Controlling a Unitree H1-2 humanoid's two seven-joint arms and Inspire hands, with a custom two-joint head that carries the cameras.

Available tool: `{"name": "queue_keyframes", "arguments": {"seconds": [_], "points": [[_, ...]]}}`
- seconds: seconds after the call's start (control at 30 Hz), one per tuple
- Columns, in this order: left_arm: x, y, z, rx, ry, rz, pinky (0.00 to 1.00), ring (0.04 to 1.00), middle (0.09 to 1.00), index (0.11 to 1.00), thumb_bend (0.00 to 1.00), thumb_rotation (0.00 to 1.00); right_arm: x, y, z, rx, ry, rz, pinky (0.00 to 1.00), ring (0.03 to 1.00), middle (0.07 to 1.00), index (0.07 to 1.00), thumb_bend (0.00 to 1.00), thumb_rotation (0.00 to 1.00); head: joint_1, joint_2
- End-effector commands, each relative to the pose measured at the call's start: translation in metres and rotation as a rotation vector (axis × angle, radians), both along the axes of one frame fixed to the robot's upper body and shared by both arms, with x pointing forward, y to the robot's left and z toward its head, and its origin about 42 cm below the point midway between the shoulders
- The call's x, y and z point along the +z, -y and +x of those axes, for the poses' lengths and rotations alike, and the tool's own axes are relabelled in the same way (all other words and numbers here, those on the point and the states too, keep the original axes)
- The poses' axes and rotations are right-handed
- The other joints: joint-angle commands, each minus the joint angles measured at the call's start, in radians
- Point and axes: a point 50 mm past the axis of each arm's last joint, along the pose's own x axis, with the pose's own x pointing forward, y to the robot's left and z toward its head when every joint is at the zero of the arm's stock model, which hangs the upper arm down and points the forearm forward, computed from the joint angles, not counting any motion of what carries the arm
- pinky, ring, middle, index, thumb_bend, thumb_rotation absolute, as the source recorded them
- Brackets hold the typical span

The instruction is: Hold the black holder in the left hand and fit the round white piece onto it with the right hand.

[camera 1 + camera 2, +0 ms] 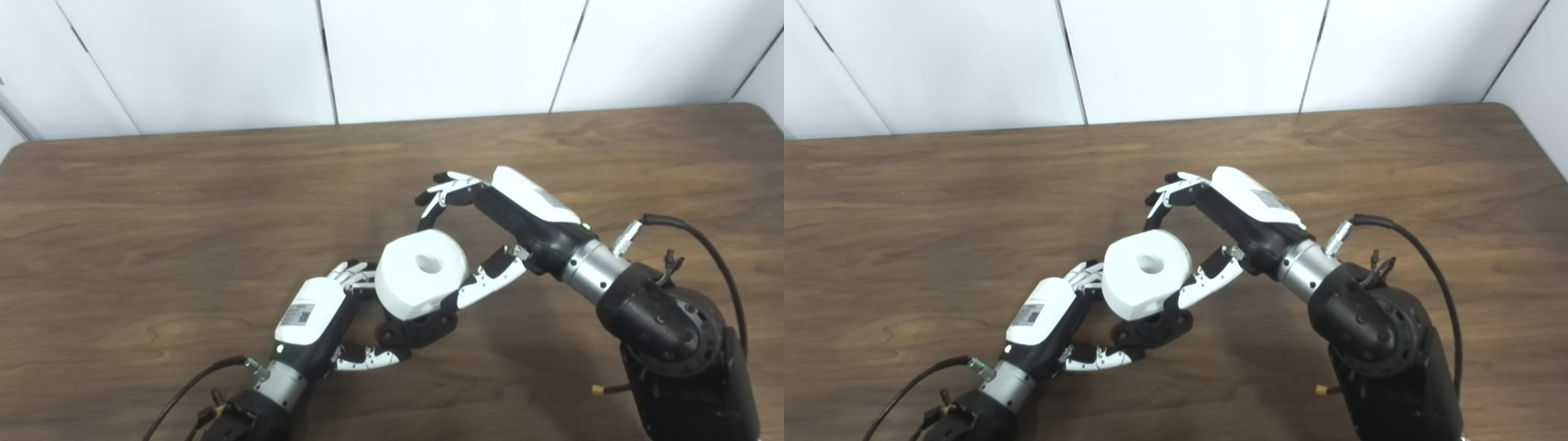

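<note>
The round white piece (422,272), with a hole in its top face, is held tilted above the black holder (418,331), whose base shows beneath it just above the table. My left hand (315,312) is shut on the black holder. Its thumb (367,359) lies along the holder's near side, and its fingers (354,274) curl behind the white piece. My right hand (520,214) comes in from the right and is shut on the white piece. Its thumb (490,279) presses the piece's lower right side, and its fingers (442,195) arch over the far edge.
A brown wooden table (184,214) runs to a white panelled wall (429,55) at the back. Black cables (704,239) loop off the right forearm, and another cable (184,392) trails from the left wrist.
</note>
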Motion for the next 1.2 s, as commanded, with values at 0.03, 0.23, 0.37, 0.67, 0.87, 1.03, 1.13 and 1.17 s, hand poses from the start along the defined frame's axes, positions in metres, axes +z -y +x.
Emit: {"name": "queue_keyframes", "arguments": {"seconds": [0.03, 0.23, 0.37, 0.67, 0.87, 1.03, 1.13, 1.17], "points": [[-0.016, 0.004, -0.006, -0.022, -0.089, 0.062, 0.93, 0.888, 0.809, 0.487, 0.52, 0.05, 0.011, -0.001, -0.003, 0.012, 0.051, 0.004, 0.88, 0.934, 0.798, 0.482, 0.52, 0.13, -0.001, 0.002], [-0.015, 0.005, -0.006, -0.022, -0.085, 0.056, 0.93, 0.888, 0.808, 0.487, 0.52, 0.05, 0.008, 0.000, -0.003, 0.012, 0.040, -0.012, 0.88, 0.937, 0.797, 0.482, 0.52, 0.13, 0.001, 0.005], [-0.015, 0.005, -0.005, -0.021, -0.083, 0.053, 0.93, 0.887, 0.806, 0.487, 0.52, 0.05, 0.006, 0.001, -0.003, 0.021, 0.041, -0.042, 0.88, 0.934, 0.794, 0.482, 0.52, 0.13, 0.000, 0.007], [-0.014, 0.005, -0.005, -0.020, -0.082, 0.055, 0.93, 0.889, 0.806, 0.487, 0.52, 0.05, 0.003, 0.003, -0.001, 0.029, 0.050, -0.070, 0.88, 0.935, 0.794, 0.482, 0.52, 0.13, 0.000, 0.007], [-0.014, 0.004, -0.005, -0.021, -0.084, 0.056, 0.93, 0.890, 0.807, 0.487, 0.52, 0.05, 0.002, 0.003, 0.000, 0.034, 0.058, -0.083, 0.85, 0.931, 0.792, 0.482, 0.52, 0.13, -0.003, 0.012], [-0.013, 0.004, -0.006, -0.018, -0.083, 0.054, 0.93, 0.889, 0.807, 0.487, 0.52, 0.05, 0.002, 0.002, -0.001, 0.037, 0.056, -0.088, 0.83, 0.934, 0.795, 0.483, 0.52, 0.13, -0.005, 0.013], [-0.012, 0.005, -0.006, -0.020, -0.082, 0.053, 0.93, 0.890, 0.807, 0.487, 0.52, 0.05, 0.001, 0.002, -0.001, 0.036, 0.047, -0.087, 0.82, 0.938, 0.800, 0.483, 0.52, 0.13, -0.007, 0.015], [-0.012, 0.005, -0.006, -0.020, -0.084, 0.054, 0.93, 0.890, 0.807, 0.487, 0.52, 0.05, 0.001, 0.002, -0.001, 0.036, 0.045, -0.086, 0.82, 0.938, 0.800, 0.483, 0.52, 0.13, -0.007, 0.016]]}}
